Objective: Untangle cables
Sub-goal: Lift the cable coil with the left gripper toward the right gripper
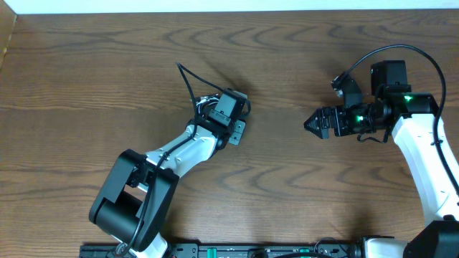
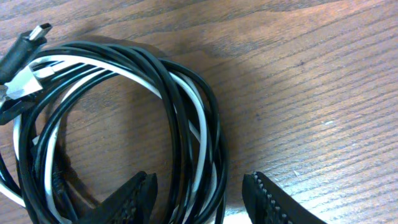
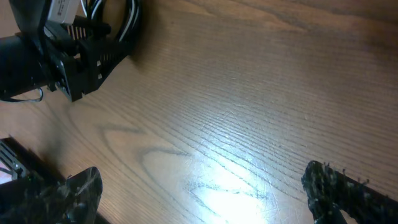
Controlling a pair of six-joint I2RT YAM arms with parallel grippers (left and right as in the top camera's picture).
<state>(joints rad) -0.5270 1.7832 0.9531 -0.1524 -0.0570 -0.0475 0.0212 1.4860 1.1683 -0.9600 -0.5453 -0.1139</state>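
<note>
The cables [image 2: 180, 118], one black and one white, lie wound together in a small coil on the wooden table. A black plug [image 2: 28, 43] and a white plug [image 2: 22, 81] show at the upper left of the left wrist view. My left gripper [image 2: 200, 186] is open and straddles the coil's right side, with a small gap at each finger. From overhead, the coil [image 1: 204, 104] is mostly hidden under that gripper. My right gripper [image 1: 310, 123] hovers open over bare wood with nothing between its fingers [image 3: 348, 190].
The left arm [image 1: 172, 154] reaches in from the front left, the right arm [image 1: 423, 150] from the right edge. In the right wrist view the left gripper's head [image 3: 81, 56] sits at the upper left. Bare wood lies between the two grippers.
</note>
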